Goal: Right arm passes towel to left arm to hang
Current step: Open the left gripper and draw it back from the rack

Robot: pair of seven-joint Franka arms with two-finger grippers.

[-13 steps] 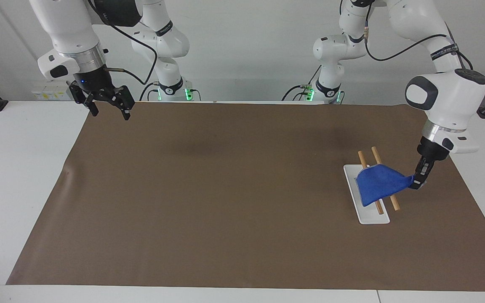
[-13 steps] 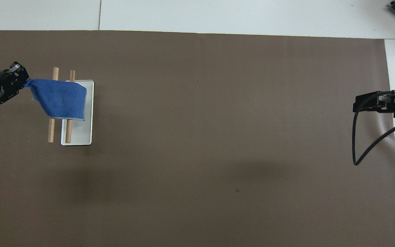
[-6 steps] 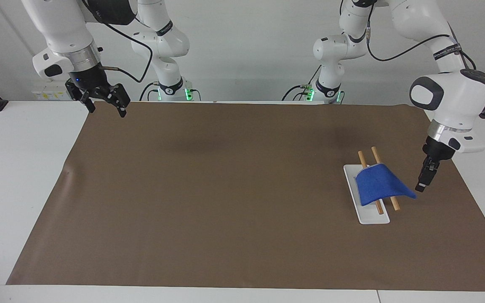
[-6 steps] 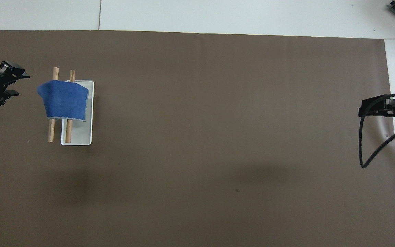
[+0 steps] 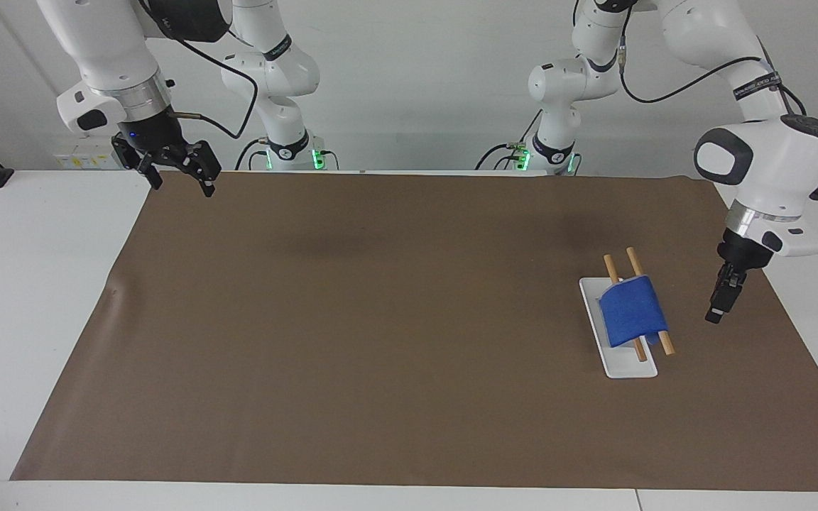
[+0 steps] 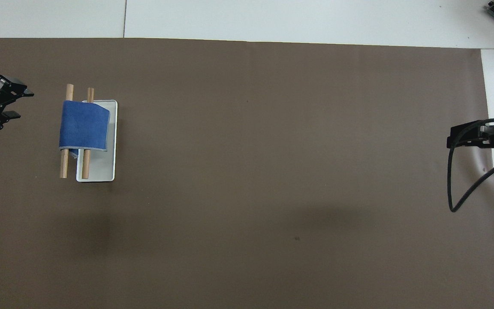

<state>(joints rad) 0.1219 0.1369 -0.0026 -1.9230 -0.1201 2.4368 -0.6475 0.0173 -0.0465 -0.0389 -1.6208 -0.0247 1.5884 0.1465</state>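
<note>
Toward the lower right of the facing frame, I see the small bright-blue cloth towel (image 5: 633, 314) draped over two wooden dowel rails (image 5: 664, 343) above a white rectangular tray (image 5: 622, 365) on the brown-covered worktop (image 5: 380, 319). Just beside it hangs my left hand (image 5: 721, 301), holding nothing, fingers parted in the overhead frame. The rails' long axis runs toward the robots. At upper left, my right hand (image 5: 178, 170) waits spread wide, well apart. I judge the hanging done.

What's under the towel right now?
The towel drapes over two wooden rods above a white tray. The rods' middles and part of the tray are covered; nothing else shows.
</note>
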